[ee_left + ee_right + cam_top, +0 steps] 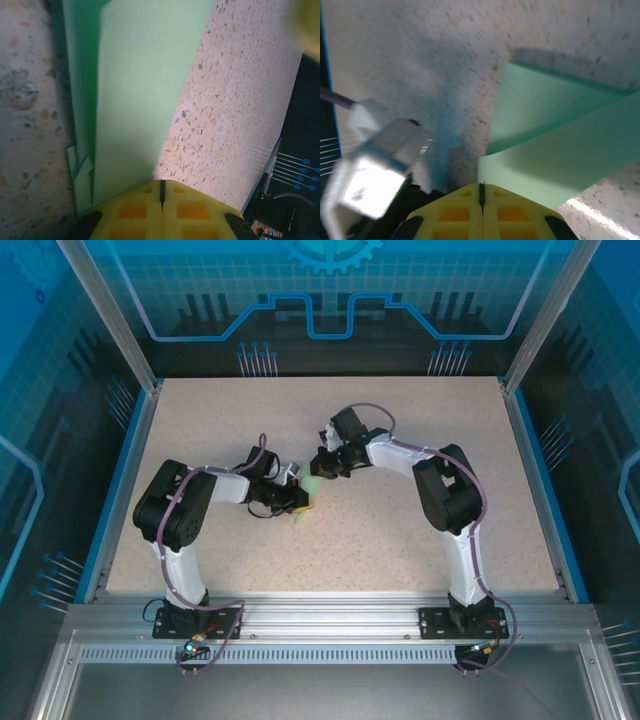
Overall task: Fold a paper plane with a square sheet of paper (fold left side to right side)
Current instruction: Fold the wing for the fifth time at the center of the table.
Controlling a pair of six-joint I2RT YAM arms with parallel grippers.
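Speckled beige counter (400, 540) lies inside an aluminium-framed enclosure (110, 320) with blue-lit, patterned walls. Both arms reach in to meet near its middle. The left gripper (161, 187) has its yellow jaws pressed fully together, with only a thin seam between them. The right gripper (481, 192) has its yellow jaws closed just as tightly. A thin pale mint-green sheet of paper (130, 100) runs right up to both sets of tips, but I cannot tell whether either pair pinches it. The sheet is folded into overlapping layers with straight creased edges. From the right wrist, one band of it curves up off the counter. From above, a sliver of green (312, 490) shows between the two grippers.
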